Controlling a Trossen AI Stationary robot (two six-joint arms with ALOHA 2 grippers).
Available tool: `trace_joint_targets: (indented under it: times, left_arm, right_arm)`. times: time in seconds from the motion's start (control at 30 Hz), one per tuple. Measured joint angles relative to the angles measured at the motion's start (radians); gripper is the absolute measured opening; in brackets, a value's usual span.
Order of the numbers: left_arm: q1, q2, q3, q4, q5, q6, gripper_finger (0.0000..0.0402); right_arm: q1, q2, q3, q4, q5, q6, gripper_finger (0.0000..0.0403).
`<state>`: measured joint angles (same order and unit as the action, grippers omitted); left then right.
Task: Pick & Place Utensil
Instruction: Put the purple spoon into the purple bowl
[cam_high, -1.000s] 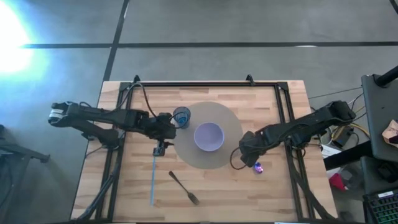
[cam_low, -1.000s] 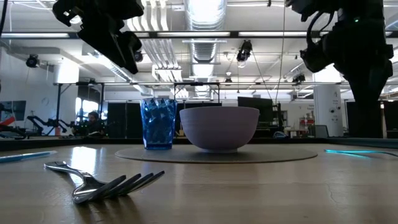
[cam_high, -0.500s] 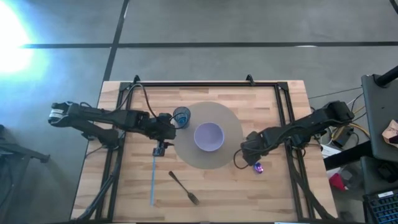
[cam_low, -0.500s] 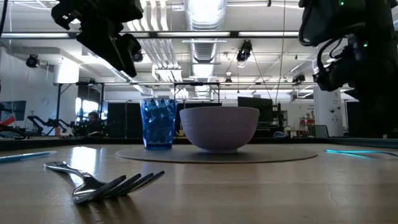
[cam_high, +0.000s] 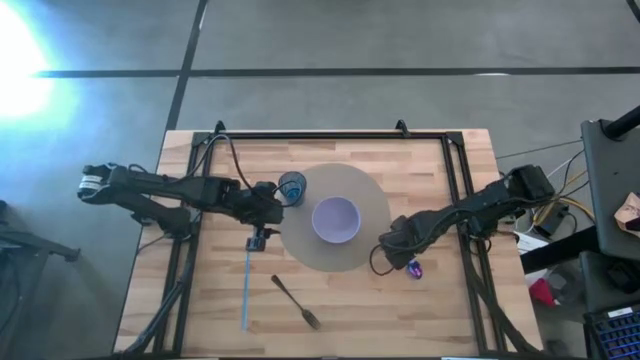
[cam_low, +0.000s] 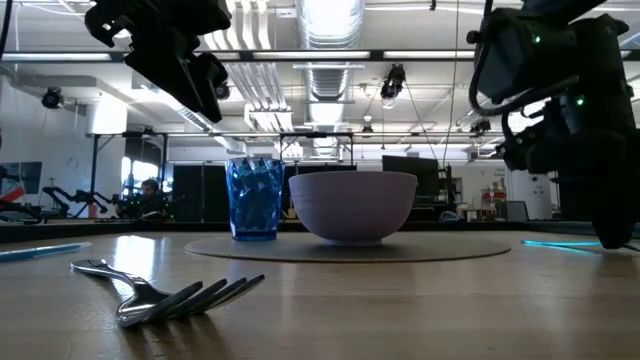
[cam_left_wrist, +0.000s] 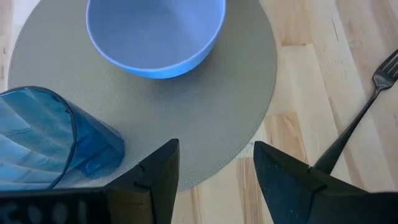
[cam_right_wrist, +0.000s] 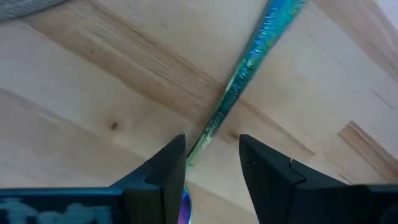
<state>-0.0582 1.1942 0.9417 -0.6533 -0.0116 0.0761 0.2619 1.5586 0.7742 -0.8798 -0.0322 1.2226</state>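
Your iridescent utensil (cam_right_wrist: 249, 65) lies flat on the desk (cam_high: 440, 310), right of the mat (cam_high: 300, 245), its handle running between the right gripper's (cam_right_wrist: 211, 162) jaws, which sit low over it and are closing. On the mat stand the bowl (cam_high: 336, 220) and, at its left edge, the blue cup (cam_high: 291, 187). Your left gripper (cam_left_wrist: 214, 171) hovers beside the cup, jaws released, holding nothing. A fork (cam_high: 295, 301) and a blue straw (cam_high: 246, 290) lie nearer the front.
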Motion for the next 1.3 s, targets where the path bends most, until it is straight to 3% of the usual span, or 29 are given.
trace_joint_targets:
  times: [0.3, 0.83, 1.3]
  left_arm:
    - [0.000, 0.000, 0.000, 0.003, 0.000, -0.001, 0.0197]
    - [0.000, 0.000, 0.000, 0.002, 0.000, -0.001, 0.0197]
    - [0.000, 0.000, 0.000, -0.001, 0.000, -0.001, 0.0197]
  right_arm:
    - [0.000, 0.030, 0.003, 0.022, -0.006, -0.030, 0.0114]
    - [0.003, 0.018, -0.037, 0.039, 0.051, 0.058, 0.0016]
    - [0.001, -0.063, -0.045, -0.029, 0.112, 0.061, 0.0013]
